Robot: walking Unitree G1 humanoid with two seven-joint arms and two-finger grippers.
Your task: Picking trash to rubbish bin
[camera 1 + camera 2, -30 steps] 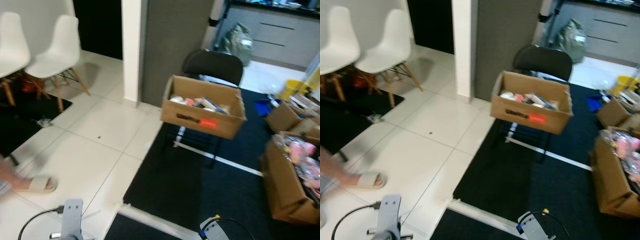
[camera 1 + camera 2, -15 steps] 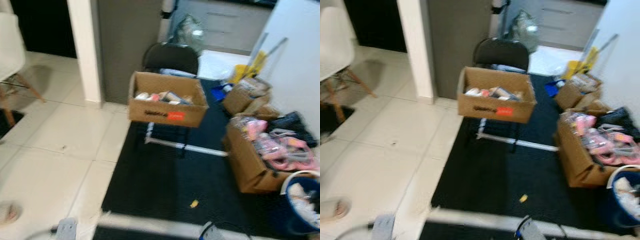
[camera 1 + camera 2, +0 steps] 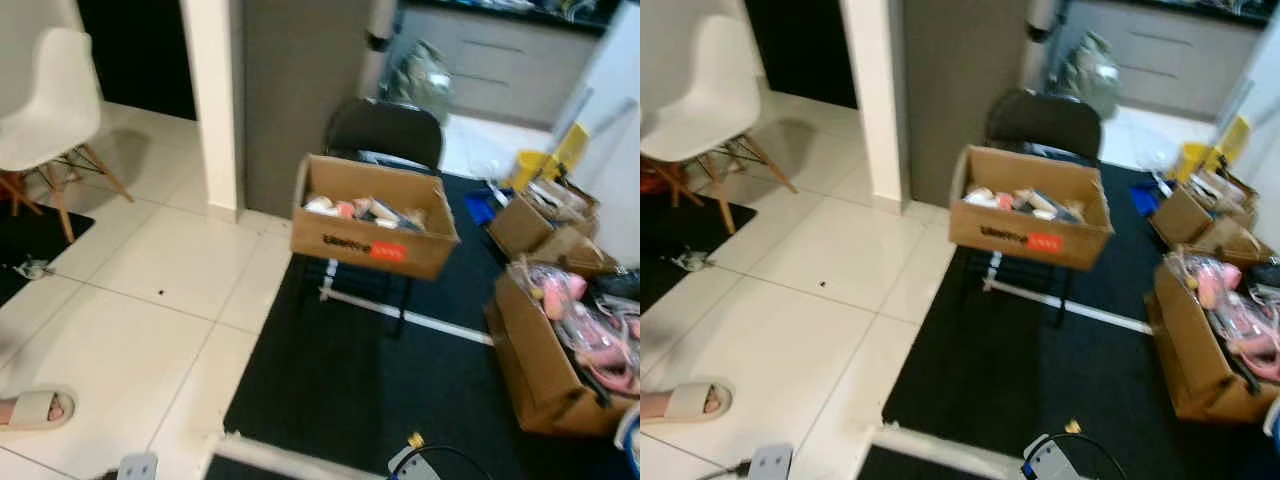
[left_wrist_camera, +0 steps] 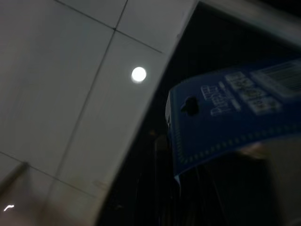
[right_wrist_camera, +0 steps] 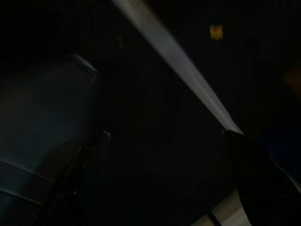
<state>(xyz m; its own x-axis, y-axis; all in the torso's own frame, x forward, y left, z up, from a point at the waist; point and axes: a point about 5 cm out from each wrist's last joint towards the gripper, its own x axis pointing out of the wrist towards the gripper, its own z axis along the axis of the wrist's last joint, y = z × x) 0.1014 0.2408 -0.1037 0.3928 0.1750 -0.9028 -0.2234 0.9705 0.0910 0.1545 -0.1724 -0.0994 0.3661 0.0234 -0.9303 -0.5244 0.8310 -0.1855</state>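
Trash here is a blue printed card [image 4: 235, 113], a piece of packaging with a hang hole and a barcode, seen in the left wrist view above pale floor tiles [image 4: 70, 94] and the edge of a dark mat [image 4: 216, 28]. The card sits close before the left wrist camera, at the left gripper; whether the fingers are closed on it cannot be told, as they are lost in shadow. The right wrist view is very dark: a pale strip [image 5: 174, 61] crosses it and a small yellow scrap [image 5: 216, 31] lies on dark ground; the state of the right gripper cannot be told.

Head views show a cardboard box [image 3: 372, 225] of mixed items resting on a black folding chair [image 3: 385, 130], with 1 white chair [image 3: 55, 105] at far left, more open boxes [image 3: 545, 350] at right, and a person's foot in a sandal [image 3: 35, 408] on the tiles. A small yellow scrap [image 3: 1072, 427] lies on the black mat [image 3: 350, 380].

Step in hand, as judged: carrying the card while searching for the bin. No rubbish bin is plainly identifiable. The next move calls for locating it, walking up to it, and bringing the left arm over its opening.
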